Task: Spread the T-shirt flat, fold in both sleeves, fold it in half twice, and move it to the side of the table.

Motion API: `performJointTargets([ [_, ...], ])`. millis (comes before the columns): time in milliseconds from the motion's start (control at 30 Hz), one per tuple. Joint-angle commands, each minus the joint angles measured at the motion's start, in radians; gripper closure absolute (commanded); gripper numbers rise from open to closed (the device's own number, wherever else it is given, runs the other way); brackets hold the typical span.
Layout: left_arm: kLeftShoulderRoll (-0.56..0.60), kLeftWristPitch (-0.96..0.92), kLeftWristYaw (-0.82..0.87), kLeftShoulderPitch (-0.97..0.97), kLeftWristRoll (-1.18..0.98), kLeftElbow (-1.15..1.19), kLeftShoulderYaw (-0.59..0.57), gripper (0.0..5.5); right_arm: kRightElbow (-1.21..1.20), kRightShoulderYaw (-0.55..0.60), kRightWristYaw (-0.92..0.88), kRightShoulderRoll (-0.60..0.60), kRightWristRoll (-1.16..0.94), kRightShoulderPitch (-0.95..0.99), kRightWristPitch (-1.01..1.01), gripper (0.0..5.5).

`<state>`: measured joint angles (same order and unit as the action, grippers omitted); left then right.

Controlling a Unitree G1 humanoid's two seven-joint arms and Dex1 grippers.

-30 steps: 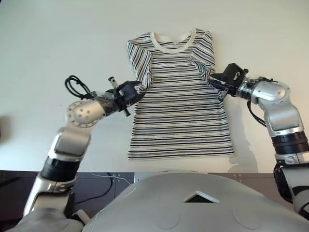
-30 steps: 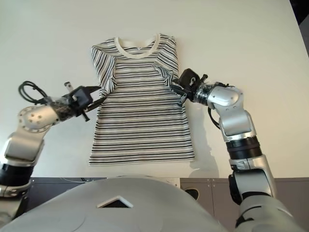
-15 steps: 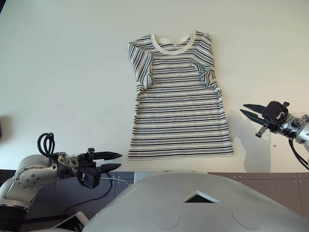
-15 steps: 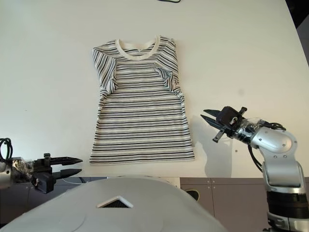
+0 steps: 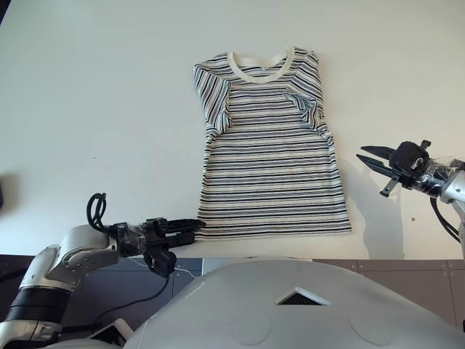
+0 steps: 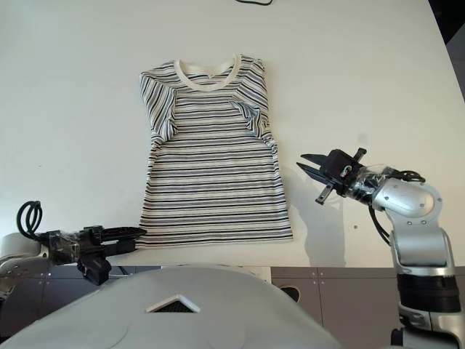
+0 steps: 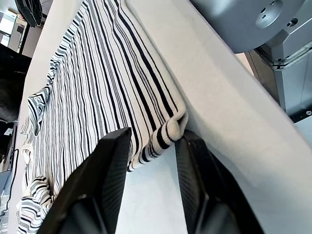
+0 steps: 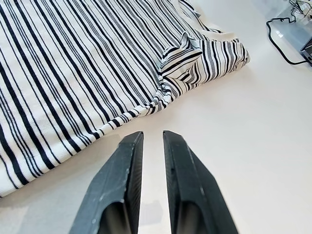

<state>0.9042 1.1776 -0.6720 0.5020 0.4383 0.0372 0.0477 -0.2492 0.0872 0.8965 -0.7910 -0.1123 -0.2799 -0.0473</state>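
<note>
The left gripper has its 2 fingers spread, and the near left hem corner of the T-shirt lies between them without being pinched. The right gripper holds its 2 fingers slightly apart with nothing between them; it points at the T-shirt's right edge around mid-length and is clear of the cloth. The T-shirt lies flat on the white table, collar at the far end and both sleeves folded in over its chest.
</note>
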Motion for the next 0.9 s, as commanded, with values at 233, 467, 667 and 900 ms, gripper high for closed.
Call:
performJointTargets([
  [233, 0.053, -0.104, 0.006, 0.020, 0.044, 0.001, 0.085, 4.59, 0.024, -0.025, 0.005, -0.018, 0.028, 0.033, 0.029, 4.74],
  [467, 0.070, -0.140, 0.040, 0.044, 0.038, -0.015, 0.102, 5.40, 0.026, 0.013, 0.035, -0.093, 0.090, -0.042, 0.221, 4.74],
  [667, 0.045, -0.187, 0.085, 0.093, 0.075, -0.042, 0.099, 5.40, 0.261, 0.023, -0.045, -0.232, 0.351, -0.206, 0.870, 4.56],
  [900, 0.065, -0.196, 0.112, 0.093, 0.091, -0.030, 0.103, 5.40, 0.379, 0.009, -0.231, -0.236, 0.652, -0.179, 1.266, 4.09],
])
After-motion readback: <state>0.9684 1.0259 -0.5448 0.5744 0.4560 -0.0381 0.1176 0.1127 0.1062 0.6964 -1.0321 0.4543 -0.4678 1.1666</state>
